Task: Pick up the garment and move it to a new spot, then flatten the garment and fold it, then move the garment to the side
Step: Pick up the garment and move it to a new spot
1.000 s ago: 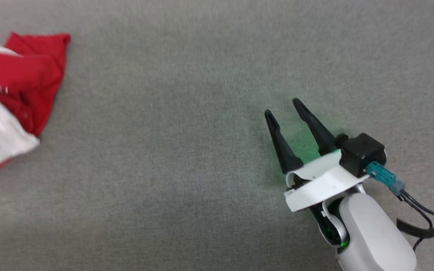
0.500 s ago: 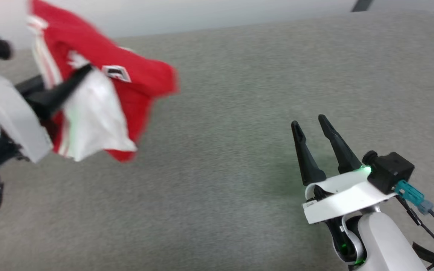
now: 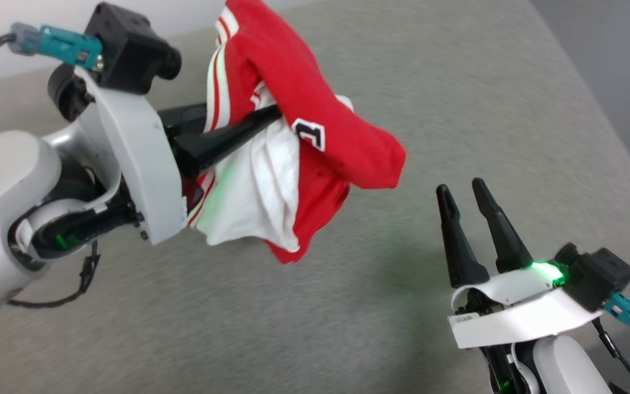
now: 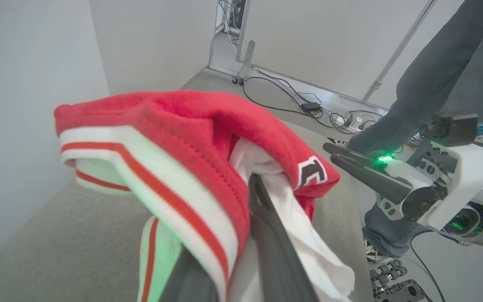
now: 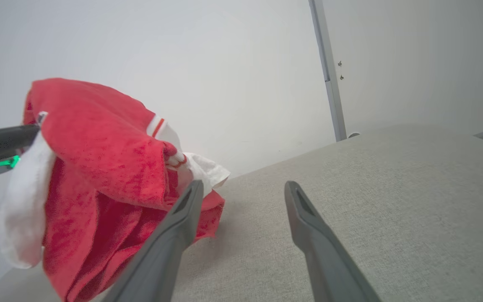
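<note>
The bunched garment [image 3: 320,142] hangs clamped in the left claw [image 3: 264,116], upper left of the parted, empty right claw [image 3: 461,187].

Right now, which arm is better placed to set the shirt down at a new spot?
Left. The left gripper is shut on the garment, held above the grey surface; the right gripper is open and empty.

The left arm comes in from the left, pale forearm low and wrist turned. The left gripper [image 3: 272,116] points sideways to the right, its jaws closed on the garment [image 3: 320,93]. The right gripper [image 3: 460,187] sits low on the right, fingers pointing up, jaws parted and empty.
</note>
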Robot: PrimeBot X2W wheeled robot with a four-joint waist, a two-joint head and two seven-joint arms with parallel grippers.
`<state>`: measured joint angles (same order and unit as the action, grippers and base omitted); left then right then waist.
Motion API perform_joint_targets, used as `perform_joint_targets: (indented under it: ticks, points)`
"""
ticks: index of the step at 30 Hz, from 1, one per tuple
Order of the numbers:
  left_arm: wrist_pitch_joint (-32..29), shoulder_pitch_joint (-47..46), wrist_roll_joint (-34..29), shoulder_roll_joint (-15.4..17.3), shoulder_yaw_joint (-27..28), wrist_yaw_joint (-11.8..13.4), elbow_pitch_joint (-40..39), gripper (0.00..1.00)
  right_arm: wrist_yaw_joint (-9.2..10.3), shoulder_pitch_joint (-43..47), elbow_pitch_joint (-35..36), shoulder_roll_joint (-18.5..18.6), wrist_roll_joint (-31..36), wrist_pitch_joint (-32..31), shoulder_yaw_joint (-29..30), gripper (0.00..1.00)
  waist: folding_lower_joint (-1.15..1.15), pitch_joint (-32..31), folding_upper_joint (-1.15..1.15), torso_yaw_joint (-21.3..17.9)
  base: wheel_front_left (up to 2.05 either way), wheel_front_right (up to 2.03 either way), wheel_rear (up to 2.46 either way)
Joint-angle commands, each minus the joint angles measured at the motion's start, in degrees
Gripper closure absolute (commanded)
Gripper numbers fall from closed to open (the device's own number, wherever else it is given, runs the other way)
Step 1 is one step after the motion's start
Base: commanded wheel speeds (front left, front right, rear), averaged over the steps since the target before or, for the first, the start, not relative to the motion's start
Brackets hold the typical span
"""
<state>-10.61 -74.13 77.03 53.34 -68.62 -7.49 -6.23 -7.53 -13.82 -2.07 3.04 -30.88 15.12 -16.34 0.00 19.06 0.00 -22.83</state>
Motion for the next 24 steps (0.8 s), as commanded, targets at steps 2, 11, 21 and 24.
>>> perform_joint_targets:
  ticks: [2, 11, 21, 24]
  points:
    - [-0.43, 0.07, 1.11, 1.09, -1.92, 0.0, 1.38, 1.0, 0.08, 1.4, 1.48, -0.26, -1.49, 0.05, 0.23, 0.0, 0.0, 6.2, 0.0, -9.69, 0.0, 0.0, 0.0]
    - [-3.97, 4.3, -3.39, 2.83, -4.53, 0.0, 10.62, 1.0, 0.08, 5.22, 5.49, -0.23, -3.25, 0.05, 3.26, 0.0, 0.0, 8.81, 0.0, -11.16, 0.0, 0.0, 0.0]
    - [-18.25, 10.56, -18.14, 6.09, -5.76, 0.12, 12.66, 1.0, 0.08, 6.07, 7.66, -0.25, -4.14, 0.05, 3.26, 0.0, 0.0, 10.18, 0.0, -11.31, 0.03, 0.03, 0.03]
    - [-19.17, 12.39, -20.07, 6.56, -6.1, 0.17, 13.05, 1.0, 0.08, 6.09, 8.05, -0.19, -4.01, 0.05, 2.77, 0.0, 0.0, 10.63, 0.0, -11.36, 0.02, 0.02, 0.02]
